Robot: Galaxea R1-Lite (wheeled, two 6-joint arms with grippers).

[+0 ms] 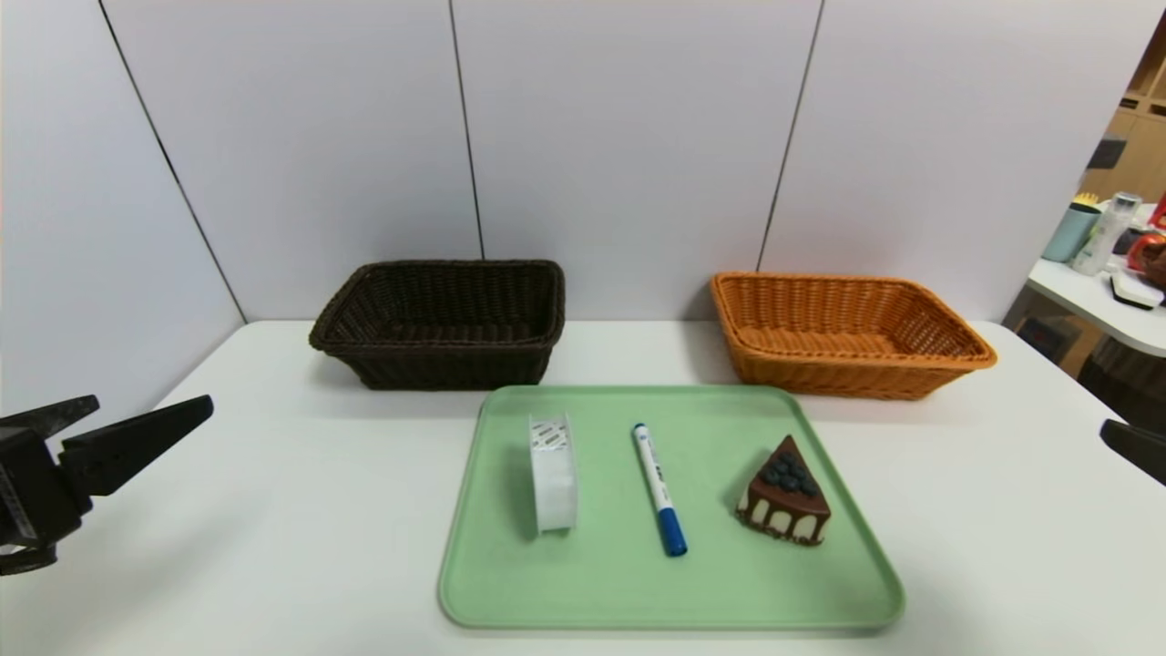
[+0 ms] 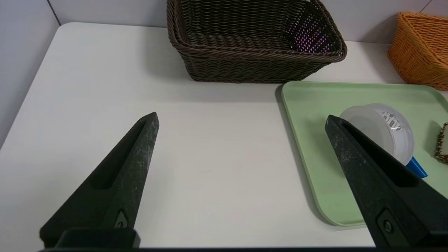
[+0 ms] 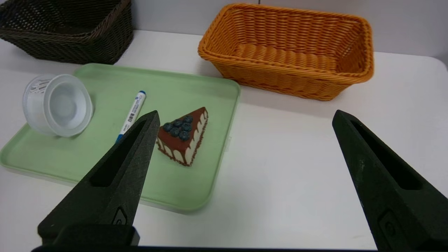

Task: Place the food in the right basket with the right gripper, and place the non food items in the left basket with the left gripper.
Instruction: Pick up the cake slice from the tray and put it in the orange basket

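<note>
Tray (image 1: 592, 592): I see tape roll (image 1: 553, 472), marker (image 1: 659, 489), cake slice (image 1: 785, 493) on it.
Left gripper (image 1: 146, 408): jaws apart, empty, left of tray.
Right gripper (image 3: 245, 117): jaws apart, empty.

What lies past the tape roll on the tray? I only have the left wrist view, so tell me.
Observer: A marker pen lies beside the tape roll, with its blue cap toward the robot's edge of the tray.
Operator: Report the thing beyond the pen.
Observer: It is a chocolate cake slice topped with blueberries, lying apart from the pen.
Operator: Check inside the orange basket.
Observer: The orange basket holds nothing.
Operator: Give me the right gripper.
Observer: The right gripper hovers over the table beside the tray, jaws open, holding nothing.
</note>
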